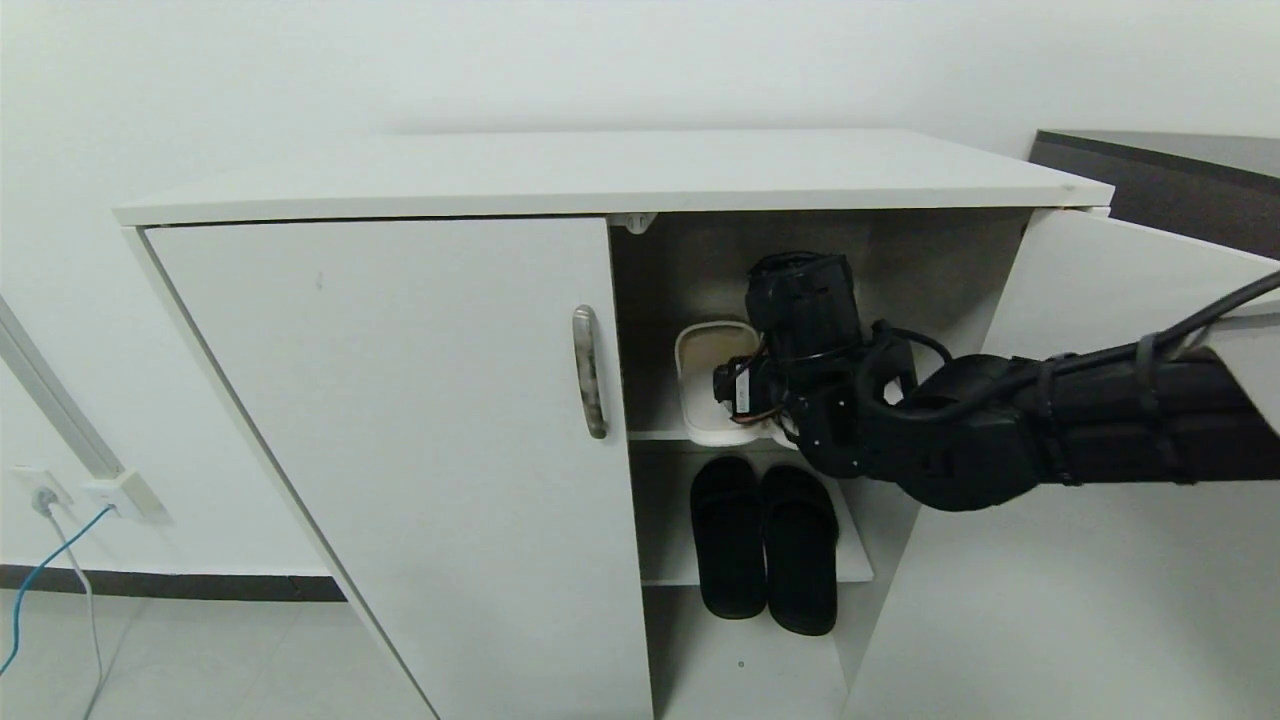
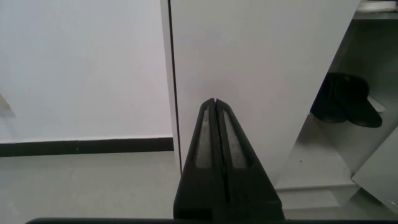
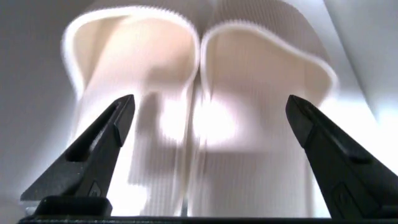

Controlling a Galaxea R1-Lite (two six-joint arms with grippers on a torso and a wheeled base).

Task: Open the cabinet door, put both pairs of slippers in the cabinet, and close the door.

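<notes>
Three cameras, one cabinet (image 1: 600,170).
My head camera looks forward and down from above the cabinet top, the closed left door (image 1: 400,450) at 9 o'clock. My left wrist camera sits low near the floor (image 2: 93,180), sighting along my left claw (image 2: 215,106) at that door; it shares the black slippers (image 2: 348,99) with the head view. My right wrist camera peers between the tips of my right claw (image 3: 209,102), very near the white slippers (image 3: 199,124), which the head view has at 12 o'clock of the black pair.
</notes>
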